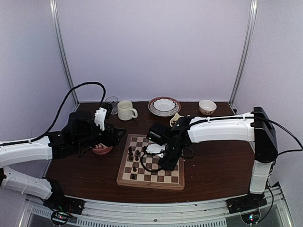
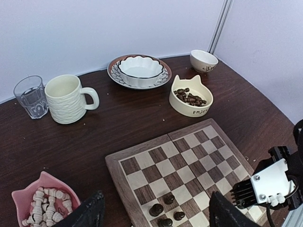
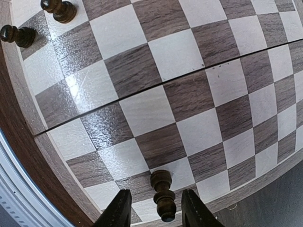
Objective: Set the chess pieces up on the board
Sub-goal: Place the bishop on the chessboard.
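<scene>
1. Jaws of right gripper (image 3: pixel 156 197): partly open, straddling one dark pawn (image 3: pixel 163 195). There is a thin gap on each side of it, so no clamp is visible.
2. That pawn sits near the reddish border of the board (image 3: pixel 180 52), in the outermost rows. I cannot tell whether it stands fully upright.
3. Jaws of left gripper (image 2: pixel 156 202): spread wide, holding nothing, hanging above the board's near-left corner in the left wrist view.
4. The board is a tan and dark brown chequered square with a centre seam. It lies flat on the dark tabletop (image 2: pixel 118 123), and most of its squares are bare.
5. A small cluster of dark pieces (image 2: pixel 165 208) stands on the board, just under the left jaws. Two more (image 3: pixel 59 9) show at the top left corner of the right wrist view.
6. More dark pieces lie heaped in a cream cat-shaped bowl (image 2: pixel 191 109), just beyond the board.
7. Pale pieces fill a pink cat-shaped bowl (image 2: pixel 21 198), left of the board.
8. A mug (image 2: pixel 68 99), a glass (image 2: pixel 31 97), a scalloped bowl on a plate (image 2: pixel 139 71) and a small bowl (image 2: pixel 203 60) sit along the back.
</scene>
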{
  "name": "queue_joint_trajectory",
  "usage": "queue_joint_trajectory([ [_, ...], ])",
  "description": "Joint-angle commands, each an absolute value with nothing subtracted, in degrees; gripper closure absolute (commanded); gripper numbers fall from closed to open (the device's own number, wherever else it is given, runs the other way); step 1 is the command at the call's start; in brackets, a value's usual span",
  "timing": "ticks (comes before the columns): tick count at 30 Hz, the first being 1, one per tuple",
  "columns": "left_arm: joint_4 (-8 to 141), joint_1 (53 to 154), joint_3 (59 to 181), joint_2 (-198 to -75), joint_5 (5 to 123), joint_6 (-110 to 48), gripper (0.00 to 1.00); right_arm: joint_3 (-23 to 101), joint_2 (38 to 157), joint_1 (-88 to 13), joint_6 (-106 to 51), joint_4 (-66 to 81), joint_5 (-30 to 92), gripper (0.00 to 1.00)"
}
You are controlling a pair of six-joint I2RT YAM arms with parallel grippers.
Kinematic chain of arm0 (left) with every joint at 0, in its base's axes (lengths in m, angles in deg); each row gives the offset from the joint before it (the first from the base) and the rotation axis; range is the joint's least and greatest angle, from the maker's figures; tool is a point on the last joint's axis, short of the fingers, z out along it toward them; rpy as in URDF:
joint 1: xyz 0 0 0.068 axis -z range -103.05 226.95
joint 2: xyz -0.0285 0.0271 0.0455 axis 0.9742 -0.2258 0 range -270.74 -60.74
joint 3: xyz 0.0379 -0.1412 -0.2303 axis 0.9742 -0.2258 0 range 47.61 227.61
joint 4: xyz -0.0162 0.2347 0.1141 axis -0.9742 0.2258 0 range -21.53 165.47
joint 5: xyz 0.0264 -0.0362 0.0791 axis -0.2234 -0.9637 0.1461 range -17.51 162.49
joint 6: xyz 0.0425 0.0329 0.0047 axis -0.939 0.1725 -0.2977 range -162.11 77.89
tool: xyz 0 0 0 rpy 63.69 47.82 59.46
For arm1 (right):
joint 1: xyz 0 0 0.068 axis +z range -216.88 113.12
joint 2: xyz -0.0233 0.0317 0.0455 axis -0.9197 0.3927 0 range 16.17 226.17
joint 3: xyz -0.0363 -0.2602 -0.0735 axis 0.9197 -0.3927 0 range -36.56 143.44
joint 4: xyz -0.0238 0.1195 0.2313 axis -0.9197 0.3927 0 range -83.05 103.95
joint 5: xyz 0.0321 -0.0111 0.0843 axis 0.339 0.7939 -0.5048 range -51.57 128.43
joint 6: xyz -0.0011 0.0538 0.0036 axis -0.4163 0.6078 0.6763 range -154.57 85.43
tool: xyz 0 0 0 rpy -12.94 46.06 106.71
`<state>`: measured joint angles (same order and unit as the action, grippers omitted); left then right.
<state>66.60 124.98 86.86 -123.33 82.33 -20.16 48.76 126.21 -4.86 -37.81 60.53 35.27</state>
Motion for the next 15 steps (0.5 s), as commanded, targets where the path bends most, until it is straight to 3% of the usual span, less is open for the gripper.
queue_joint_trajectory([
  [1, 65.1, 124.8, 88.8, -123.6, 80.8, -20.6, 0.24, 47.3, 121.6, -4.5, -37.8, 57.0, 34.6, 0.60],
  [8, 64.6, 125.0, 90.6, -126.5, 73.4, -21.0, 0.27, 39.9, 109.3, -4.5, -36.6, 45.9, 34.8, 0.57],
  [15, 67.3, 129.7, 95.5, -133.4, 73.8, -23.5, 0.29, 29.8, 96.3, -4.5, -35.3, 32.1, 34.5, 0.45],
])
